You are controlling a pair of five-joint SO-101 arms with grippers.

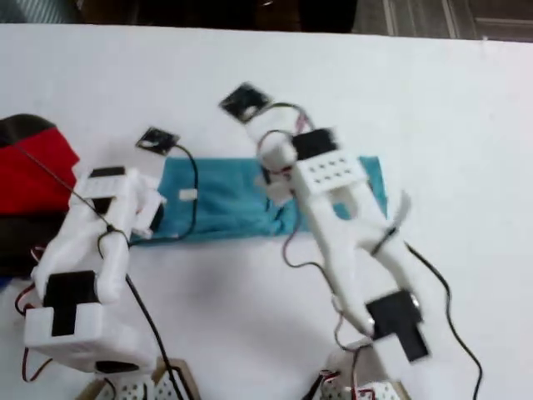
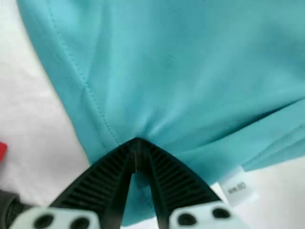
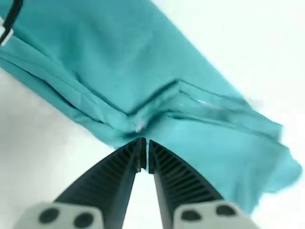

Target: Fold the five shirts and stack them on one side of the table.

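Left wrist view: left tool (image 2: 136,155) pinching teal shirt (image 2: 181,71); right wrist view: right tool (image 3: 144,152) empty.

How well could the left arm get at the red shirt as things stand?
Probably not yet: the left gripper is shut on the teal shirt. The red shirt lies close beside that arm.

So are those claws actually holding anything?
Yes, one pinches the teal shirt: the left gripper by a stitched seam; the right gripper is empty.
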